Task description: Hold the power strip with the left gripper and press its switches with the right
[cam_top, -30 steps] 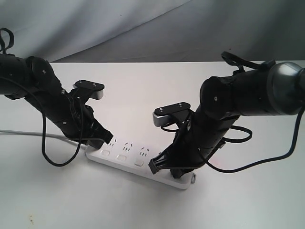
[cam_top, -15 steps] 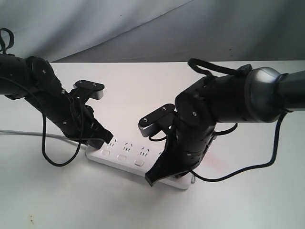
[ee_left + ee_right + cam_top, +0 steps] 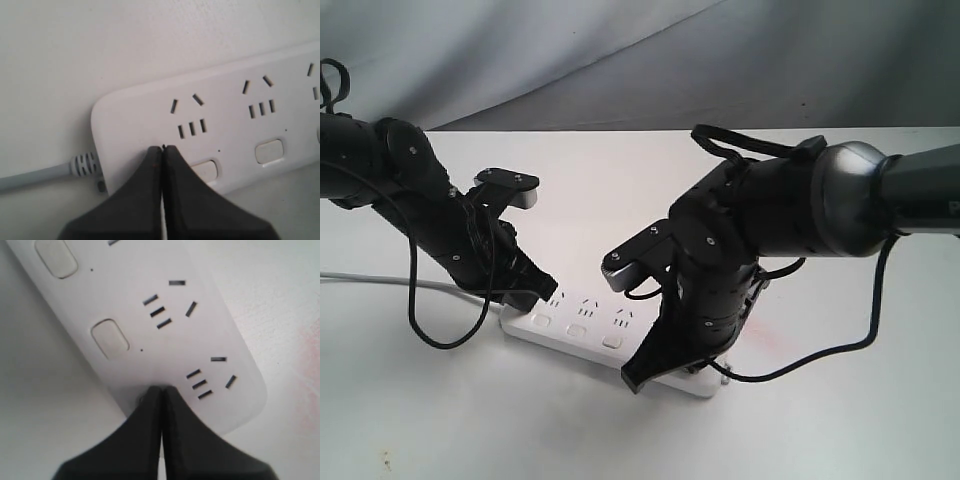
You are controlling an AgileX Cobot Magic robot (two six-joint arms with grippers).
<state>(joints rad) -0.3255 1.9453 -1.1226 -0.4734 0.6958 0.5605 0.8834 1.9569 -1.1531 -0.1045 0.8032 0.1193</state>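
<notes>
**Tips down at both ends**

The long white plastic power strip [image 3: 582,322] lies flat on the white surface [image 3: 620,190]. The left gripper [image 3: 163,150], fingers pressed together, rests on its cord end beside a rounded white switch [image 3: 205,170]. The right gripper [image 3: 161,389], also pressed together, meets the far end's front edge.

Your left gripper [image 3: 163,148], fingers pressed together, touches the power strip [image 3: 140,117] by its switch-side edge at the cord end, just beside the first of the switches [image 3: 206,170]. The grey cord [image 3: 35,176] leaves that end over the white table [image 3: 100,40].
</notes>
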